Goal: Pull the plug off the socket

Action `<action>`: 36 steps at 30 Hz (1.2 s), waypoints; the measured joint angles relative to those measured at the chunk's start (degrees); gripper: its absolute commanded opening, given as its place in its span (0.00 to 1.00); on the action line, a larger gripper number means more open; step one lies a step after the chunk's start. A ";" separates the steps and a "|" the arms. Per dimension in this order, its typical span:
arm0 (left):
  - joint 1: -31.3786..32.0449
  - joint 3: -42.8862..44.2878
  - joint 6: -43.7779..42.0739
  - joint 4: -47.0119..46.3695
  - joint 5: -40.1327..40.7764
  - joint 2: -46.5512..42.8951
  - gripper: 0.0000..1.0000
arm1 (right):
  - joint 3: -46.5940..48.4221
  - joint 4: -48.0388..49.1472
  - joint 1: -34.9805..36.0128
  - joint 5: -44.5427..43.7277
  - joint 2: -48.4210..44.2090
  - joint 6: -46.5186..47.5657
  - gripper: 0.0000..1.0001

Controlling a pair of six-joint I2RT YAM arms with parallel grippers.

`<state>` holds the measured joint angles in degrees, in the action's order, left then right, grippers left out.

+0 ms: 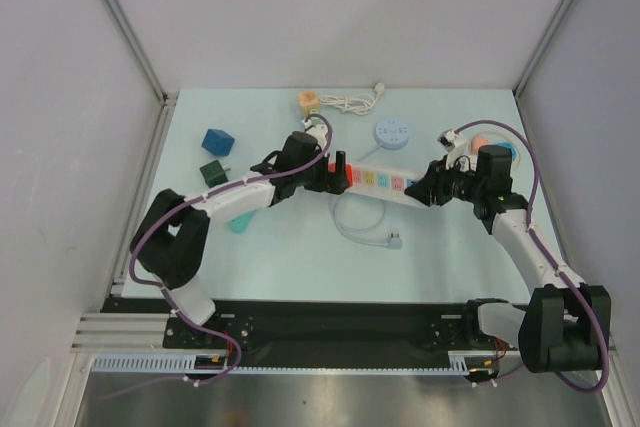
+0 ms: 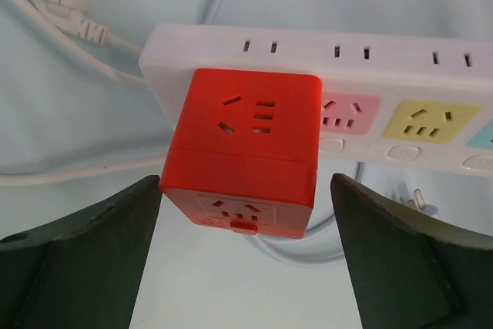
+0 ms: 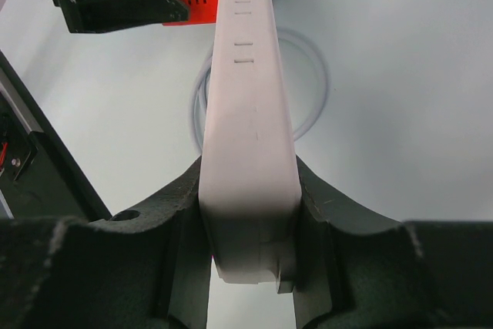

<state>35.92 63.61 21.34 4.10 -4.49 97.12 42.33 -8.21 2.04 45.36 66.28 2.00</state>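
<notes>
**Jaws wide around red plug (image 2: 245, 156), power strip (image 2: 400, 75) clamped**

The left jaws stand wide open, the plug between them: one finger just beside its corner, a gap at the other. The plug sits in the strip's end socket. Further right, the right jaws are closed on the strip's far end, pinching its long sides.
</notes>
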 measured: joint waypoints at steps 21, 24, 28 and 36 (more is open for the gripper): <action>0.15 -3.80 -4.92 -2.29 1.55 -3.21 0.00 | 1.92 -2.75 1.92 0.68 4.22 3.30 0.34; 0.15 -6.01 -8.15 -1.66 4.48 -7.30 0.00 | 3.45 -4.44 3.96 1.62 7.15 5.68 0.42; 0.87 -8.50 -11.58 -3.06 5.01 -10.71 0.00 | 4.11 -7.43 6.45 0.09 10.21 8.94 0.64; 7.43 -9.73 -16.68 -5.49 2.08 -11.82 0.00 | 4.13 -8.94 10.23 -0.24 11.98 13.18 0.82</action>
<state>43.35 53.89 4.67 -1.39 -2.42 85.30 46.46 -17.15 12.27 45.12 78.26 15.18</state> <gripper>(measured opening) 0.655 0.819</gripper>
